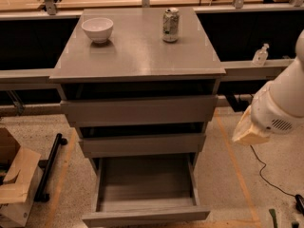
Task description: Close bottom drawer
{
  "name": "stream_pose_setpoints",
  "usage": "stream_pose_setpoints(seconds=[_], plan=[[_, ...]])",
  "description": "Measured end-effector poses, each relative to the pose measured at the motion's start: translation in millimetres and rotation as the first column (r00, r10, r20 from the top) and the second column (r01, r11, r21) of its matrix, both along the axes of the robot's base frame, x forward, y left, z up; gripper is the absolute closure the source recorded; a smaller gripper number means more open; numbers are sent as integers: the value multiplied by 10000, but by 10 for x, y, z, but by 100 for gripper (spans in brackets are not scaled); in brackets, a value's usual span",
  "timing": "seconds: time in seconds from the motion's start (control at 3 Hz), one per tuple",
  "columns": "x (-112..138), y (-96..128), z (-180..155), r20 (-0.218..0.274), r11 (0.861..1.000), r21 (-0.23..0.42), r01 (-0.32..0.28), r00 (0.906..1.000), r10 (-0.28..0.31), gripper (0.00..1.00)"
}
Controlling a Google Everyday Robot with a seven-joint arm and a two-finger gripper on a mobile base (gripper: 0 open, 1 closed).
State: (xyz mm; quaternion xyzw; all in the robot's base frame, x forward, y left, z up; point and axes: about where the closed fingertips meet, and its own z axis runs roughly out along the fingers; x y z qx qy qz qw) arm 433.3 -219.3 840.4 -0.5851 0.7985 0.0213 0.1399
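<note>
End effector point(248, 131): hanging at the right of the cabinet, level with the middle drawer point(142, 145), touching nothing; how far open, cannot tell.
Bottom drawer point(145, 216): sitting pulled well out at floor level, its box interior showing.
Middle drawer: sticking out slightly under the top drawer point(139, 110).
Desk point(137, 56): carrying a white bowl point(97, 29) at back left and a can point(170, 25) standing upright at back right, well apart.
</note>
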Motion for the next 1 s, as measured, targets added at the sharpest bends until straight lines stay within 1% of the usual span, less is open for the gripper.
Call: stream_pose_setpoints(seconds=[0.33, 0.67, 1.0], plan=[[-8, 5, -181, -91, 10000, 54, 44, 9999, -44, 100], [-6, -2, -266, -228, 9999, -99, 30, 9997, -32, 100], [-50, 11, -759, -603, 9982, 596, 63, 9982, -27, 100]])
